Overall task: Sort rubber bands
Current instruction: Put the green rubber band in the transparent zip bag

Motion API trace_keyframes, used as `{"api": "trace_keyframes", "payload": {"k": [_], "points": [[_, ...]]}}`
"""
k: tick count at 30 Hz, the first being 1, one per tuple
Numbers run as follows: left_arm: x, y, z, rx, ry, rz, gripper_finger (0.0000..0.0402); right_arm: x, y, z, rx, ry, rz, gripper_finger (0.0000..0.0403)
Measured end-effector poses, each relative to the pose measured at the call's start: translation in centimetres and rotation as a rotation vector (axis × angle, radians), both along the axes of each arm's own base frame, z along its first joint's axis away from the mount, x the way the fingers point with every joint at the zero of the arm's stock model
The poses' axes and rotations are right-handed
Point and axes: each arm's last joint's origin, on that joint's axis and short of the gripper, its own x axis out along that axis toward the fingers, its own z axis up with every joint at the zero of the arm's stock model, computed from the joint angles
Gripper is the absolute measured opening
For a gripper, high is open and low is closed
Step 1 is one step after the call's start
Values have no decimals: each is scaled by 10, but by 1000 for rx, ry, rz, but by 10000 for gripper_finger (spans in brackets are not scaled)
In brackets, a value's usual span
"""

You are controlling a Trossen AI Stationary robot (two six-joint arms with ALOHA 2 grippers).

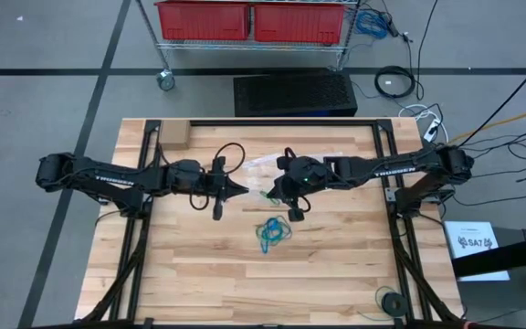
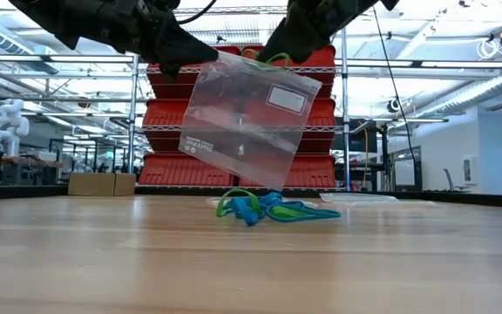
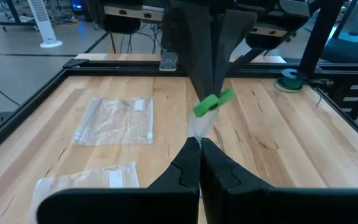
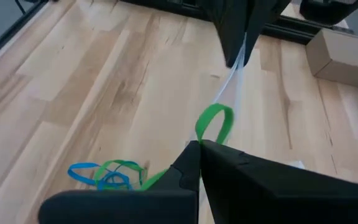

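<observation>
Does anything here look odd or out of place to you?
Yes: the clear bag hangs tilted in mid-air, pinched between the left gripper and right gripper, with a green rubber band caught at its top edge instead of inside. The other rubber bands lie tangled below.

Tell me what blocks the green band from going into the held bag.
Nothing solid shows between them. The right tool pinches the green band at the clear bag; the left tool holds the bag's other corner. Whether its mouth is open is unclear.

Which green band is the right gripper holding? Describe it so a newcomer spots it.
Above mid-table, both grippers hold up a clear bag. The right gripper is shut on its edge and on a green band looping up from the fingertips. The other bands lie heaped on the wood below.
</observation>
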Motion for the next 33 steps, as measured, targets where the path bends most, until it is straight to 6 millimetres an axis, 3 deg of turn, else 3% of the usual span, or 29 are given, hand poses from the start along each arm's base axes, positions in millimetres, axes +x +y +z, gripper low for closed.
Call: {"api": "trace_keyframes", "payload": {"k": [12, 25, 29, 33], "points": [[0, 0, 0, -2, -3, -5, 0, -1, -12, -2, 87, 19, -105, 10], [0, 0, 0, -2, -4, -5, 0, 1, -12, 0, 141, -8, -140, 141], [0, 0, 0, -4, -4, -5, 0, 4, -12, 10, 142, -52, -137, 159], [0, 0, 0, -5, -4, -5, 0, 6, -12, 33, 142, -59, -137, 160]]}}
